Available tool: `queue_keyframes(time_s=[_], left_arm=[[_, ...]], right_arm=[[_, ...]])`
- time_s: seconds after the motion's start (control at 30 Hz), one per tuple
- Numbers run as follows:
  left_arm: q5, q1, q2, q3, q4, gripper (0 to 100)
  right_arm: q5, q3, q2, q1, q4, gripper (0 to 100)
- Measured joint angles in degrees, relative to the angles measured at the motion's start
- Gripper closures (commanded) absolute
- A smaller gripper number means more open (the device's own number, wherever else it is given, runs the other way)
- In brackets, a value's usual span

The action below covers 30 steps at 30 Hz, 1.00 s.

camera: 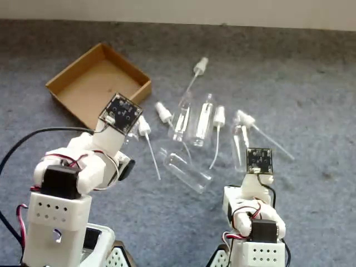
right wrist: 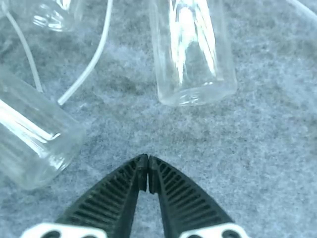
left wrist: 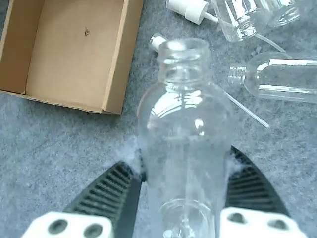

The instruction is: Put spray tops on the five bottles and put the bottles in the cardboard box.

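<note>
Our left fingers [left wrist: 123, 186] pinch a capless bottle [left wrist: 183, 114] by its slick body; we judge it may slip or swivel. Our right fingers [right wrist: 148, 173] sit pressed together.

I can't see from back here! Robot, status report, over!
Left end effector shut on uncapped clear bottle, beside cardboard box. Right end effector shut, holding nothing. Other bottles, spray tops loose on carpet.

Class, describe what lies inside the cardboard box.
The cardboard box shows bare brown floor with one small dark speck. In the high view the left arm covers part of its near wall, hidden there.
</note>
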Motion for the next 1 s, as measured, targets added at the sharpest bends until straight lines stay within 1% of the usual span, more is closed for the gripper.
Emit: queue_keyframes(time_s=[0.17, 0.27, 0.37, 0.43, 0.53, 0.63, 0.7, 0.83, 0.9, 1.0], left_arm=[[-0.26, -0.09, -4.13, 9.32, -10.46, 91], [-0.26, -0.09, -5.54, 13.45, -15.74, 91], [-0.26, -0.09, -5.89, 16.7, -20.92, 91], [-0.26, -0.09, -5.89, 18.99, -24.26, 91], [-0.26, -0.09, -6.07, 22.07, -28.66, 91], [-0.26, 0.44, -6.07, 24.0, -31.21, 91], [0.18, 0.35, -6.07, 24.18, -31.65, 91], [7.56, 0.26, -6.07, 24.18, -31.91, 91], [9.05, 0.26, -6.07, 24.18, -31.91, 91], [9.58, 0.26, -6.07, 24.18, -31.91, 91]], right_arm=[[0.0, 0.0, 0.0, 0.0, -0.26, 98.9], [0.0, 0.0, 0.0, 0.0, -3.43, 98.9], [0.44, 0.0, 0.0, 2.81, -6.86, 98.9], [3.08, 0.0, 0.0, 5.98, -9.49, 98.8], [11.78, 0.0, 0.0, 10.81, -13.45, 98.8], [20.57, 0.0, 0.0, 14.33, -15.3, 98.8], [23.74, -0.09, 0.0, 16.09, -15.74, 98.8], [26.02, -1.67, 0.0, 17.05, -15.74, 98.8], [26.2, -3.78, 0.0, 17.23, -15.65, 98.8], [26.37, -8.7, 0.0, 17.14, -12.57, 98.8]])
